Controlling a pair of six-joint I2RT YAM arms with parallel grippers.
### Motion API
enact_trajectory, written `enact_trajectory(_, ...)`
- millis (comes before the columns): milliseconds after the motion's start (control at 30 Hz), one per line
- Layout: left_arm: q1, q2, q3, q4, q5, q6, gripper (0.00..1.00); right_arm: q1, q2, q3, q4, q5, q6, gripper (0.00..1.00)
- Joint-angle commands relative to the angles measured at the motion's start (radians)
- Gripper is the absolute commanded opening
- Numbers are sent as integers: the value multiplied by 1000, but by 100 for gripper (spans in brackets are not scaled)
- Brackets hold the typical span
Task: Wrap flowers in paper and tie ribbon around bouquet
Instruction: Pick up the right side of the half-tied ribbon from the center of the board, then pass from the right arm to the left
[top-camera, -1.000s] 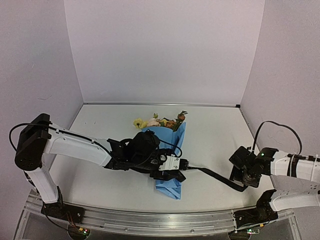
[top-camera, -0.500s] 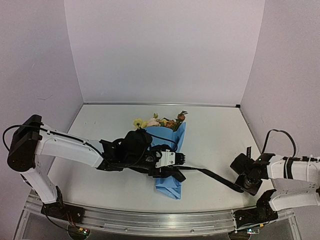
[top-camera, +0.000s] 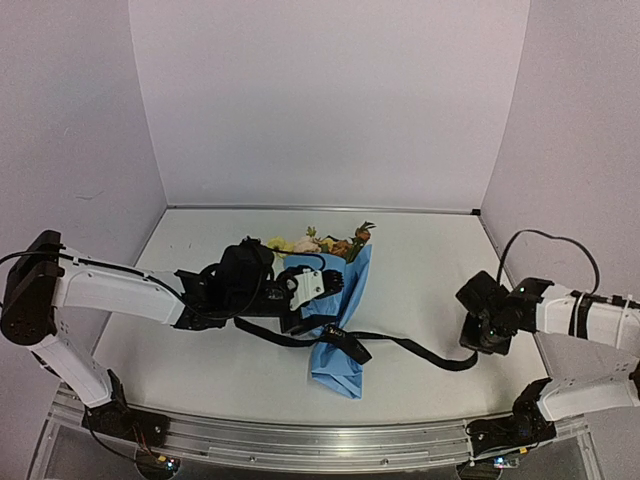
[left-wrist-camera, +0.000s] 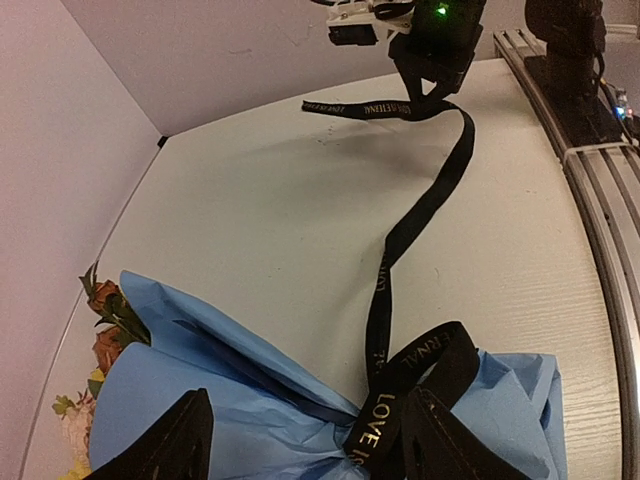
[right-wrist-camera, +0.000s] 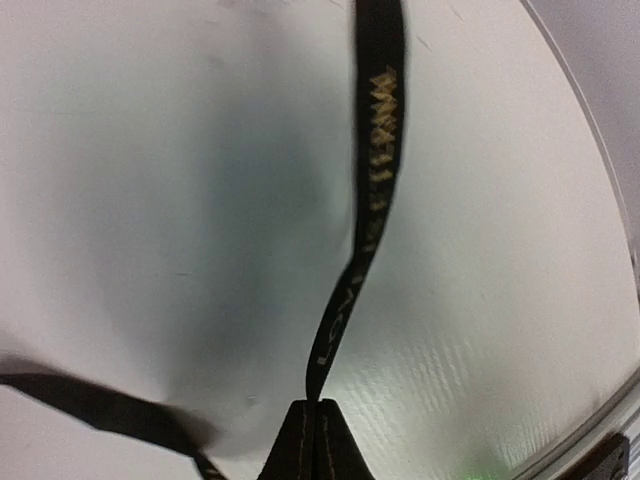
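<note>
Wrapping looks finished: the bouquet (top-camera: 335, 365) lies on the desk (top-camera: 430, 260) as a blue paper cone, with its blooms toward the far wall. Tying, I judge, is well under way. The ribbon (top-camera: 405, 346) is wrapped tightly around the cone's narrow part and trails off to both sides, with no finished bow visible. The right gripper (right-wrist-camera: 320, 425) has its jaws clenched on the ribbon near one end. The left gripper (top-camera: 335, 283) hovers over the cone, jaws released and holding nothing.

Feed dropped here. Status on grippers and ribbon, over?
Right gripper shut on ribbon. Left gripper open over bouquet. Ribbon wrapped tightly around bouquet, no bow seen. Nothing seen in the way, over.
</note>
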Motion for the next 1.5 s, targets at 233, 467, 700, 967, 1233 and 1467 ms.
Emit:
enact_trajectory(233, 118, -102, 30, 19, 131, 38, 66, 24, 259, 653, 92, -730, -692, 0)
enact_trajectory(467, 164, -65, 146, -83, 239, 96, 67, 129, 339, 842, 9, -872, -865, 0)
enact_trajectory(700, 166, 10, 235, -152, 344, 93, 66, 183, 383, 916, -35, -853, -938, 0)
enact_trajectory(967, 163, 51, 280, -207, 445, 59, 66, 188, 412, 960, -49, -826, -988, 0)
enact_trajectory(1233, 153, 99, 296, -104, 422, 2, 62, 201, 448, 1000, -50, -838, -984, 0)
enact_trajectory(1467, 143, 127, 316, -96, 377, -11, 17, 202, 448, 985, -50, -808, -980, 0)
